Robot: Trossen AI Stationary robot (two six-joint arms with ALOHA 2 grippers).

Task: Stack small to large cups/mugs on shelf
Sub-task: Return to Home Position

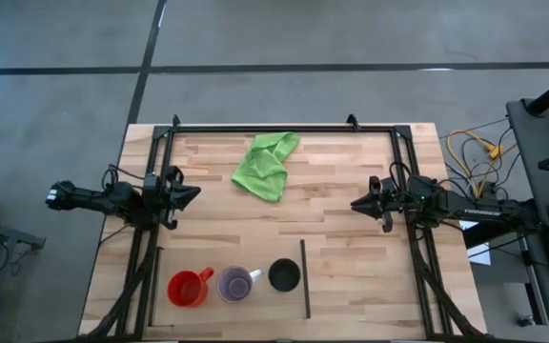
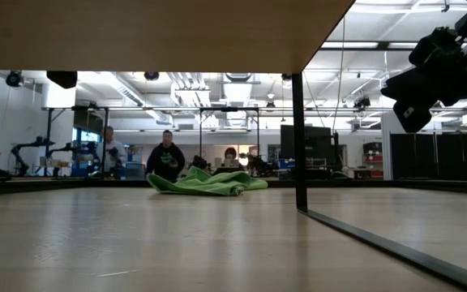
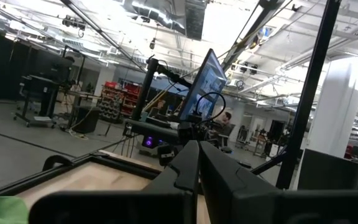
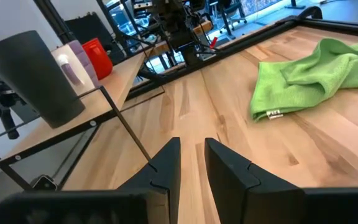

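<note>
Three cups stand upright in a row on the light wood shelf [image 1: 255, 257] near the table's front edge: a red handled mug [image 1: 187, 289], a purple cup [image 1: 235, 284] and a black cup [image 1: 284, 275]. The right wrist view shows the black cup [image 4: 36, 74], the purple cup [image 4: 73, 62] and the red mug [image 4: 98, 55] on the raised shelf [image 4: 114, 84]. My left gripper [image 1: 193, 197] is shut and empty at the table's left. My right gripper [image 1: 357, 203] is at the right, empty, with a narrow gap between its fingers [image 4: 191, 155].
A bright green cloth [image 1: 268, 164] lies crumpled at the table's far middle. A black metal frame [image 1: 284, 128] runs along the far edge and both sides. Thin black upright bars [image 2: 298, 142] edge the shelf. People show in the room beyond the table.
</note>
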